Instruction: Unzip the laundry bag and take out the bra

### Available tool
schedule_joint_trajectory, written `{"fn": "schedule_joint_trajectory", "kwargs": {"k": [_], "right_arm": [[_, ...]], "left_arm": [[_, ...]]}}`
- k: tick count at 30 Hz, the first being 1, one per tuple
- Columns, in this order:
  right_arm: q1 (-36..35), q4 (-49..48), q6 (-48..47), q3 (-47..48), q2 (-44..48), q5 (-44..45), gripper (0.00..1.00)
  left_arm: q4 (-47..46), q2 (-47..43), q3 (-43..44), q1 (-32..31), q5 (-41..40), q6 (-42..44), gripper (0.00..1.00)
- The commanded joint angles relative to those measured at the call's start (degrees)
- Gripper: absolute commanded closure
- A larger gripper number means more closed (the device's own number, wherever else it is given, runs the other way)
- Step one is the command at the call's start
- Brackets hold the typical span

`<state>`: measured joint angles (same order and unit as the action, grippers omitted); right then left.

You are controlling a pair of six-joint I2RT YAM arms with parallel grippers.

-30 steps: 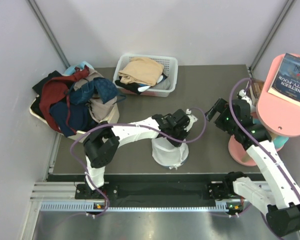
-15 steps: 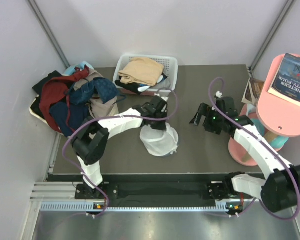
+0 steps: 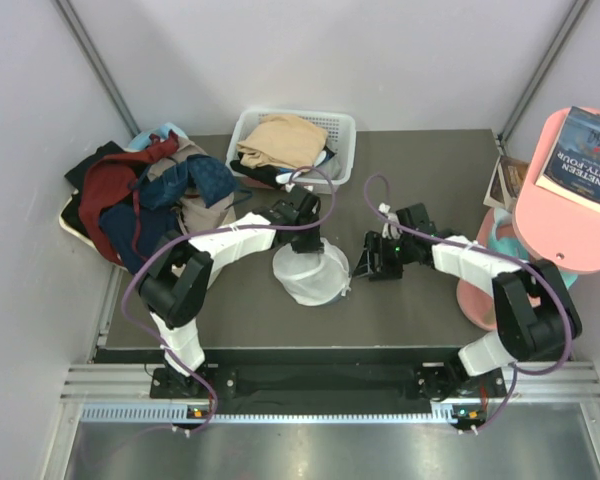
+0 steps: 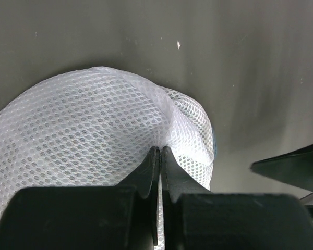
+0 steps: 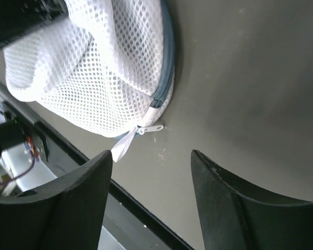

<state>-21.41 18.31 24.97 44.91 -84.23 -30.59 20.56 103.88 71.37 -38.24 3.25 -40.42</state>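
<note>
The laundry bag [image 3: 310, 273], a round white mesh pouch with a grey-blue zipper band, lies on the dark table mid-front. My left gripper [image 3: 305, 238] is shut on a pinched fold of its mesh [image 4: 161, 140] at the bag's far edge. My right gripper [image 3: 368, 265] is open just right of the bag, low over the table. In the right wrist view the bag [image 5: 88, 67] fills the upper left, with its zipper pull and white ribbon tab [image 5: 138, 134] on the table just beyond my open gripper [image 5: 151, 156]. The bra is hidden.
A white slotted basket [image 3: 344, 128] with tan and dark clothes stands at the back. A heap of red, blue and beige clothes [image 3: 145, 195] lies at the left. A pink stand [image 3: 560, 225] with a book is at the right. The table's front edge [image 5: 120, 200] runs well in front of my right fingers.
My left gripper has dragged the bag left and away from the front edge. My right arm has swung left and down, from near the pink stand to beside the bag.
</note>
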Motion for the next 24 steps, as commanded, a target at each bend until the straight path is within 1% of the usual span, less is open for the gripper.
{"fn": "schedule_joint_trajectory", "kwargs": {"k": [1, 4, 14, 19, 22, 23, 24], "right_arm": [[-2.2, -5.0, -4.0, 1.0, -3.5, -5.2, 0.41], [-4.0, -5.8, -5.0, 1.6, -5.5, -5.1, 0.43], [-6.3, -8.6, -5.5, 4.3, -12.9, -2.7, 0.55], [-6.4, -11.0, -4.8, 4.8, -13.5, -1.7, 0.57], [-6.4, -9.4, -4.9, 5.8, -14.6, -2.1, 0.66], [-6.4, -9.3, -5.0, 5.5, -14.4, -2.4, 0.71], [-6.4, -9.1, -5.0, 5.2, -14.1, -2.5, 0.73]], "left_arm": [[-1.9, -1.6, -1.2, 0.7, -1.0, -1.1, 1.0], [-1.7, -1.6, -1.5, 1.2, -0.6, -1.4, 1.0], [-1.6, -2.4, -1.7, 1.9, -0.9, -1.9, 1.0], [-1.5, -2.7, -2.0, 2.1, -0.7, -1.9, 1.0], [-1.7, -2.8, -2.2, 2.3, -0.6, -1.9, 1.0], [-1.7, -2.8, -2.2, 2.3, -0.7, -2.0, 1.0], [-1.7, -2.8, -2.2, 2.4, -0.7, -1.9, 1.0]]}}
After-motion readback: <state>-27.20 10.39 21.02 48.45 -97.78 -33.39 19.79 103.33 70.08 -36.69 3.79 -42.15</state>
